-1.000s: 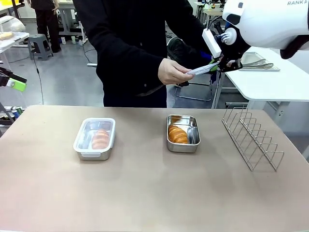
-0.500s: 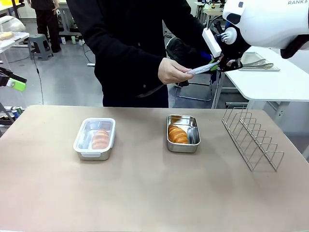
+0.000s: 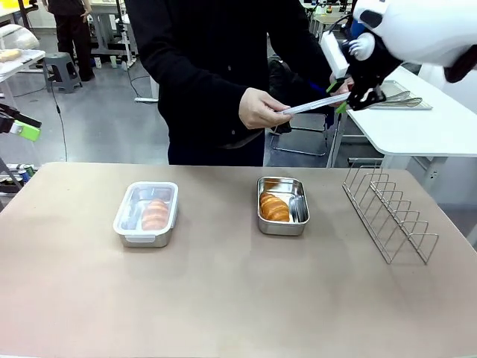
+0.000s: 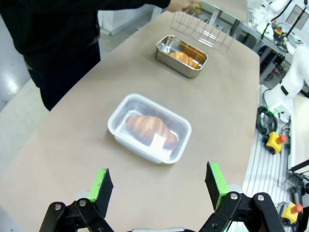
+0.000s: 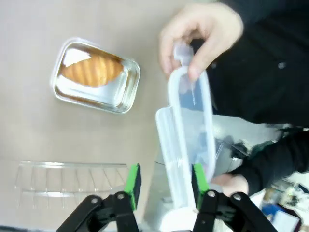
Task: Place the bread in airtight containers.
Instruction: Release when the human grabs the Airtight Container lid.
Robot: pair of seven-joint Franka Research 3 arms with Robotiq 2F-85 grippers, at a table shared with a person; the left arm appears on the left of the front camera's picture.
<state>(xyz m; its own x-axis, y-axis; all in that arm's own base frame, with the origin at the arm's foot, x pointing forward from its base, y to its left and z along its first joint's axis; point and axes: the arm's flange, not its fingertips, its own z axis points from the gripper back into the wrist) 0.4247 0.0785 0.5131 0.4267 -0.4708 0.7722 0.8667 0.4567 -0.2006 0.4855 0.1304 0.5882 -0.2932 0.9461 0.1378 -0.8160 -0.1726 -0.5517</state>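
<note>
Near side, the left gripper (image 4: 158,186) hangs wide apart, holding nothing, off to the side of the lidded steel pan (image 3: 146,214) with its golden croissant (image 3: 155,214). Mid-table, the uncovered shiny pan (image 3: 282,205) cradles the second croissant (image 3: 274,207). Far side, the right gripper (image 5: 164,179) stands spread around the clear white-rimmed lid (image 5: 188,140), pinched by the person's hand (image 3: 261,109).

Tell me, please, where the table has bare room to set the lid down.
Free: the table in front of both pans, and between the lidded pan and the open pan. Tighter: between the open pan and the wire rack.
</note>
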